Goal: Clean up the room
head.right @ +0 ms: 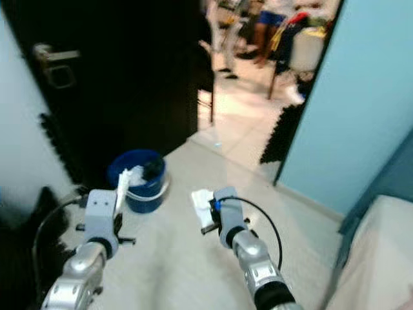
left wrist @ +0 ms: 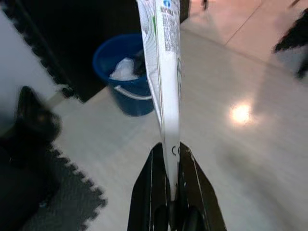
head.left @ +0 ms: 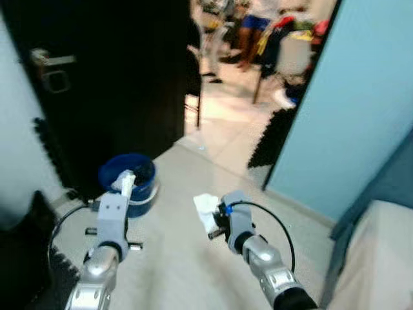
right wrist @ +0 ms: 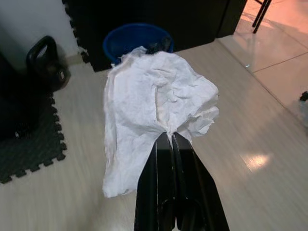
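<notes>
The left gripper (left wrist: 172,159) pinches a flat white wrapper (left wrist: 166,72) with small print too blurred to read. The right gripper (right wrist: 168,139) is clamped on a crumpled white tissue (right wrist: 154,106). Ahead of both stands a blue bucket (head.left: 129,181) holding white scraps.

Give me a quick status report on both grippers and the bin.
Left gripper shut on flattened white printed packet. Right gripper shut on crumpled white tissue. Blue bucket ahead by dark door, trash already inside. Bare floor between, nothing in the way.
</notes>
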{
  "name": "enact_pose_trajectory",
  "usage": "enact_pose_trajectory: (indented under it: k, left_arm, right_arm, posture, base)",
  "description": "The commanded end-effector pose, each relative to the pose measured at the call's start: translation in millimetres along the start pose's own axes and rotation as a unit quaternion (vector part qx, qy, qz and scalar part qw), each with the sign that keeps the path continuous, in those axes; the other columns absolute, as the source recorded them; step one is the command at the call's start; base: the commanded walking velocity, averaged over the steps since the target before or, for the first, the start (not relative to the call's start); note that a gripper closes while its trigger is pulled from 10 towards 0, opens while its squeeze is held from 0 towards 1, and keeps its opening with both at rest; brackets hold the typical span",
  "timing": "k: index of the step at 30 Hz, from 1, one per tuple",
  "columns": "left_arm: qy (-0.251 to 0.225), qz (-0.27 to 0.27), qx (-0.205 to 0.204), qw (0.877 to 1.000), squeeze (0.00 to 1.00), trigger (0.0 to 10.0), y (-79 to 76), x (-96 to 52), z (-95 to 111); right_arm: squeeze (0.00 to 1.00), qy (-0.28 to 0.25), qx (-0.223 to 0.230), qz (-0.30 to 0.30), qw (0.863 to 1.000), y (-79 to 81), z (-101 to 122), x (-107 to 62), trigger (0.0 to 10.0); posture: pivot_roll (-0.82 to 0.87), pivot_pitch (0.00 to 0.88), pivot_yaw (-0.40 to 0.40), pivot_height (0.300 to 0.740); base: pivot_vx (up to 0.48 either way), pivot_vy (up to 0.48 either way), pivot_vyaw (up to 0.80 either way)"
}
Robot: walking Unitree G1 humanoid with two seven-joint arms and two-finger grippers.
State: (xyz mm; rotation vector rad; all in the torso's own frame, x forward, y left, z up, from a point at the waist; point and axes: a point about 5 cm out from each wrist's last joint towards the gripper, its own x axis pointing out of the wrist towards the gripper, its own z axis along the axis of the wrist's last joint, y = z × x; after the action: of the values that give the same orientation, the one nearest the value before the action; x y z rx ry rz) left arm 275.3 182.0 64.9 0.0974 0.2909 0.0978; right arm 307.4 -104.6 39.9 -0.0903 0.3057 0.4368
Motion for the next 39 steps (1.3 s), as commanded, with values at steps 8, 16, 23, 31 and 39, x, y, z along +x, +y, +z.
enact_pose_trajectory:
  k: [8, 16, 23, 31, 39]
  left_arm:
    - [-0.021, 0.006, 0.007, 1.0, 0.0, 10.0, -0.8, -0.8, 4]
    - [-0.038, 0.009, -0.007, 0.999, 0.0, 10.0, 1.3, -0.6, 10]
    - [-0.051, -0.002, -0.022, 0.998, 0.0, 10.0, -2.8, -2.0, 14]
    - [-0.057, 0.001, -0.029, 0.998, 0.0, 10.0, -2.5, -3.0, 16]
    - [-0.06, 0.008, -0.031, 0.998, 0.0, 10.0, 0.5, -3.8, 16]
  right_arm:
    - [0.0, 0.001, 0.01, 0.004, 1.0, -0.4, -1, 0.0, 10.0]
    - [0.0, -0.009, 0.019, 0.0, 1.0, 0.2, 3, 1.9, 10.0]
    - [0.0, -0.011, 0.015, 0.001, 1.0, 1.2, 2, 1.0, 10.0]
    - [0.0, -0.013, 0.013, 0.004, 1.0, 1.3, 3, 2.0, 10.0]
    - [0.0, -0.013, 0.012, 0.009, 1.0, 3.1, 5, 4.1, 10.0]
  posture:
    - [0.1, 0.0, -0.108, 0.74]
    - [0.09, 0.001, -0.102, 0.74]
    - [0.09, 0.003, -0.104, 0.74]
    - [0.1, 0.002, -0.114, 0.74]
    - [0.1, 0.001, -0.12, 0.74]
  base:
    - [0.0, 0.0, 0.8]
    - [0.0, 0.0, 0.3]
    - [0.034, 0.0, 0.0]
    - [0.275, 0.0, 0.0]
    - [0.289, 0.0, 0.0]
